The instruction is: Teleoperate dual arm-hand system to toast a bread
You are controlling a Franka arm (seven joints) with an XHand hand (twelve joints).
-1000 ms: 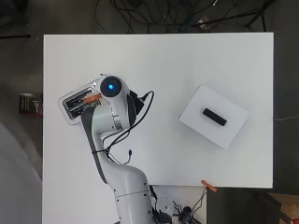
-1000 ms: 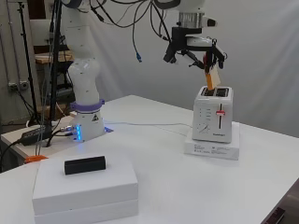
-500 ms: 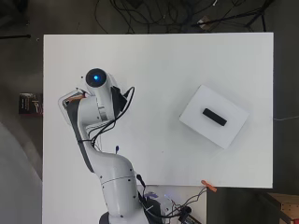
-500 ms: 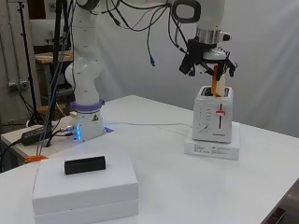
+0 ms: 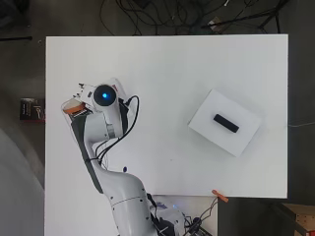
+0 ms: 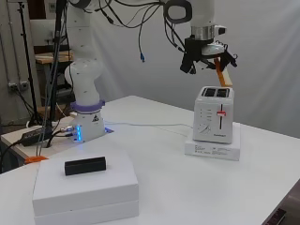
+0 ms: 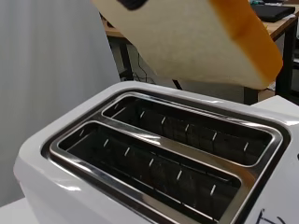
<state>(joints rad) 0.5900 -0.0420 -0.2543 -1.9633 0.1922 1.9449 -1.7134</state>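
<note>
A white two-slot toaster (image 6: 214, 115) stands on a flat white base (image 6: 213, 149) at the table's far side. My hand (image 6: 205, 57) hovers just above it, shut on a slice of bread (image 6: 223, 73) that hangs tilted, its lower edge at the toaster's top. In the wrist view the slice (image 7: 187, 37) with its orange crust hangs over the farther slot, and both slots of the toaster (image 7: 70, 186) are empty. A dark fingertip (image 7: 133, 3) lies on the slice. From overhead the arm covers most of the toaster; the bread's orange edge (image 5: 75, 109) shows beside it.
A white box (image 5: 206, 115) with a small black block (image 5: 226, 123) on it sits at the right of the table, seen near the front in the side view (image 6: 84, 192). Cables run along the arm. An orange clip (image 5: 220, 196) lies at the near edge.
The arm has shifted the bread sideways over the toaster and turned the wrist. The slice still hangs over the slots. The toaster and box stayed put.
</note>
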